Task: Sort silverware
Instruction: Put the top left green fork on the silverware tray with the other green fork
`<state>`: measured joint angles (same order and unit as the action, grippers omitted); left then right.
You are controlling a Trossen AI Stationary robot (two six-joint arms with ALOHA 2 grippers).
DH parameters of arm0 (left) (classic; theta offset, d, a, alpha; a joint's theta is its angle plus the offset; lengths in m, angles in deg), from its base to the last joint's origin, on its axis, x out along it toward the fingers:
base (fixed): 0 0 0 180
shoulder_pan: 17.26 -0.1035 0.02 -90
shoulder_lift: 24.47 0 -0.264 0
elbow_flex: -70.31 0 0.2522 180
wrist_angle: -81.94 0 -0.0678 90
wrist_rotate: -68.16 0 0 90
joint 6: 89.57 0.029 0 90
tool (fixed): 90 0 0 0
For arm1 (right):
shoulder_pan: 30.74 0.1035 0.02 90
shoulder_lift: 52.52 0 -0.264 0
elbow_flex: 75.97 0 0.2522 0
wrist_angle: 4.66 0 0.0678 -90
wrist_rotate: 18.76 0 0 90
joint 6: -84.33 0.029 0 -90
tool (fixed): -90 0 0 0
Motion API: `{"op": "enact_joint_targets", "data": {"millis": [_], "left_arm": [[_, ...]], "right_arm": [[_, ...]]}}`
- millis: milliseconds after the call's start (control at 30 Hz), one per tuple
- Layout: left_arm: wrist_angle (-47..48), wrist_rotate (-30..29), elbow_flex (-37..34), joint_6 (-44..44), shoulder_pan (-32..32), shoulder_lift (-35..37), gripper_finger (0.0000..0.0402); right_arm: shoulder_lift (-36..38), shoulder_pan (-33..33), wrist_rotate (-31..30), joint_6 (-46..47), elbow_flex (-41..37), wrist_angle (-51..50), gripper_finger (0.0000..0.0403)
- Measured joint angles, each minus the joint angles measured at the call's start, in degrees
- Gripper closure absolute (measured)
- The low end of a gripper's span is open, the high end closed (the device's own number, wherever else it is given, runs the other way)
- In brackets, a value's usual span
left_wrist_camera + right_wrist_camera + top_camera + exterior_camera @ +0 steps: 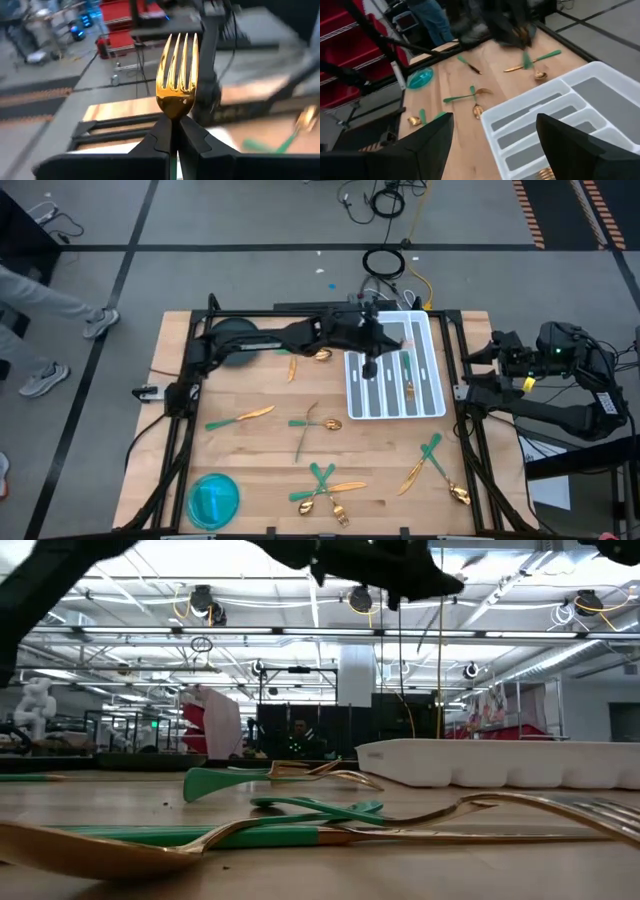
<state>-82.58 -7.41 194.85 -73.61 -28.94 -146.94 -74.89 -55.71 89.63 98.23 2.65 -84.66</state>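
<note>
The left gripper (pixel 174 131) pinches a gold fork (pixel 177 75) above the white tray (pixel 395 370), which seems to hold one piece. Most silverware (pixel 325 485) lies unsorted on the table. The right gripper (pixel 492 145) waits partly open.

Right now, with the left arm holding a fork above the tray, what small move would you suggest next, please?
Probably lower it: the left gripper, jaws shut on the fork, hangs over the white tray, so easing down should set it in a slot.
</note>
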Motion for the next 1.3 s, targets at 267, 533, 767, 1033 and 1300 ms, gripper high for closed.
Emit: {"op": "enact_joint_targets", "data": {"millis": [267, 533, 767, 1033, 1300], "left_arm": [[9.2, 2.6, 10.6, 32.8, 0.2, -9.4, 0.0389], [16.5, 2.0, 19.3, 48.4, 0.3, -15.8, 0.0389], [18.0, 1.7, 24.3, 54.8, 1.4, -20.4, 0.0389], [18.3, 0.3, 24.2, 61.9, 2.3, -23.9, 0.0389], [11.4, -1.1, 24.2, 65.6, 4.4, -27.4, 0.0389]], "right_arm": [[0.0, 0.0, 1.6, -0.1, 0.0, -1.0, 0.0126], [0.0, 0.0, 0.6, 3.3, 0.0, -0.9, 0.0126], [0.0, 0.0, -0.6, 4.5, 0.0, 0.9, 0.0126], [0.0, 0.0, -0.8, 6.1, 0.0, 2.2, 0.0126], [0.0, 0.0, -0.8, 6.5, 0.0, 2.2, 0.0126]]}}
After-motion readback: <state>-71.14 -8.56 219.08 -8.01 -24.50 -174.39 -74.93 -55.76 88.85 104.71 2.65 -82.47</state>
